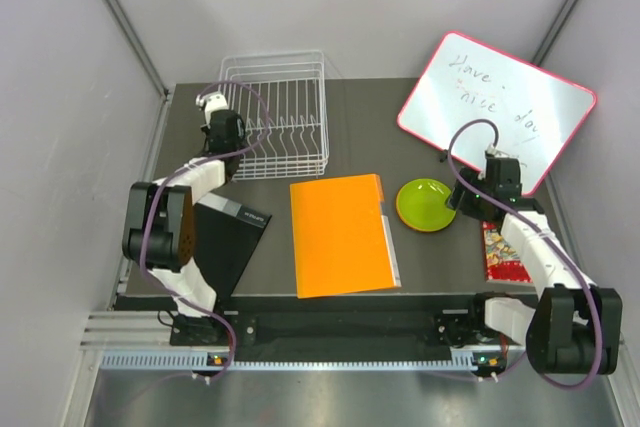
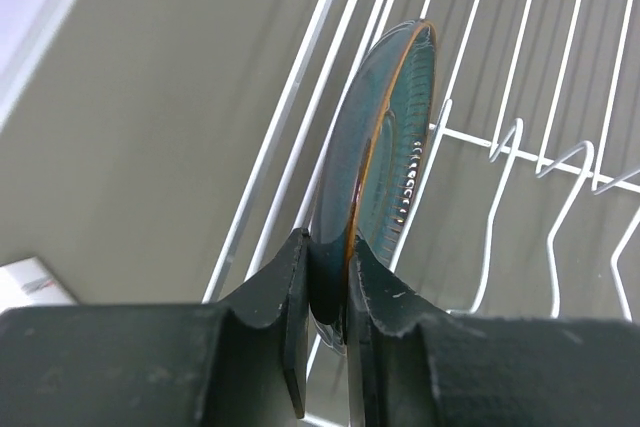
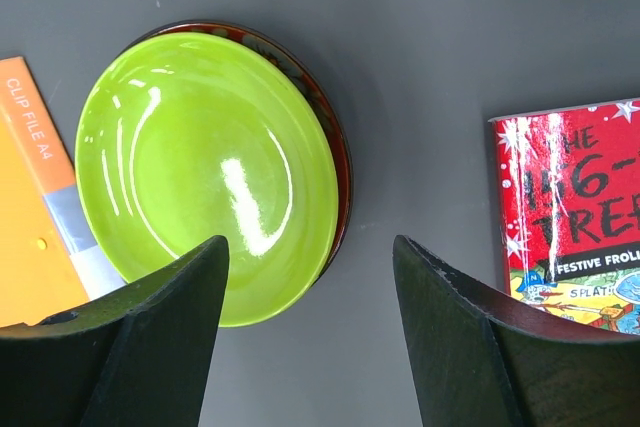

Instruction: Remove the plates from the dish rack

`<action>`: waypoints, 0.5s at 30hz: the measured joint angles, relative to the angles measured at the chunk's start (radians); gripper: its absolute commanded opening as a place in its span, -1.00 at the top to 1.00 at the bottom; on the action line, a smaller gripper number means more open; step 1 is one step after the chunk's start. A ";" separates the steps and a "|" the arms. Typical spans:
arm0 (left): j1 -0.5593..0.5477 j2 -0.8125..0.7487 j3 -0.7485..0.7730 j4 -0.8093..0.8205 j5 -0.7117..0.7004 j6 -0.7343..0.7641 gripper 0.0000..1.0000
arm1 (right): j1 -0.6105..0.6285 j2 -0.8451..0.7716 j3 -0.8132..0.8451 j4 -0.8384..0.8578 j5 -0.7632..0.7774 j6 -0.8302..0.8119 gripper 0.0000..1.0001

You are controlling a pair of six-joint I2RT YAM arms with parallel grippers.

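So it all turns on the dark teal glazed round plate [image 2: 385, 137]. It's stood on edge at the left end of the white wire dish rack [image 1: 290, 97], and its rim is pinched between the jaws of the left gripper [image 2: 328, 277], which are closed down narrow on it.

From the left wrist, the disc is seen running straight away from the jaws, in line with them. Rack wires are close beside one face and upright prongs are just off the other. It probably has to be drawn up and out along its own plane, since a sideways swing would likely knock it into wire.

The left arm is clearly the nearer one. The right gripper [image 3: 308, 247] is parked well apart from the rack, jaws spread wide with nothing held. It's above the glossy lime green round plate [image 3: 200, 167], which is stacked on the dark red patterned plate [image 3: 337, 137]. An orange plate can't be made out anywhere.

Bare dark surface [image 1: 365, 127] is open between the rack and the pink-framed whiteboard [image 1: 500, 107]. The flat orange folder [image 1: 340, 232] is laid just in front of the rack and beside the stack.
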 measured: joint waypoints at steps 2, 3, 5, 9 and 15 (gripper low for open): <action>-0.018 -0.027 -0.018 0.000 -0.037 0.008 1.00 | 0.000 -0.011 0.000 0.000 0.000 0.001 -0.34; -0.024 -0.041 -0.024 0.000 -0.054 0.015 1.00 | 0.000 -0.017 0.000 0.000 -0.001 0.002 -0.35; -0.045 -0.087 -0.043 0.002 -0.096 0.035 1.00 | 0.000 -0.031 0.000 -0.001 -0.001 0.003 -0.35; -0.076 -0.166 -0.061 0.011 -0.162 0.074 1.00 | 0.000 -0.064 0.000 -0.005 -0.001 0.009 -0.35; -0.115 -0.295 -0.068 -0.006 -0.186 0.042 1.00 | 0.000 -0.117 0.000 -0.017 -0.011 0.012 -0.32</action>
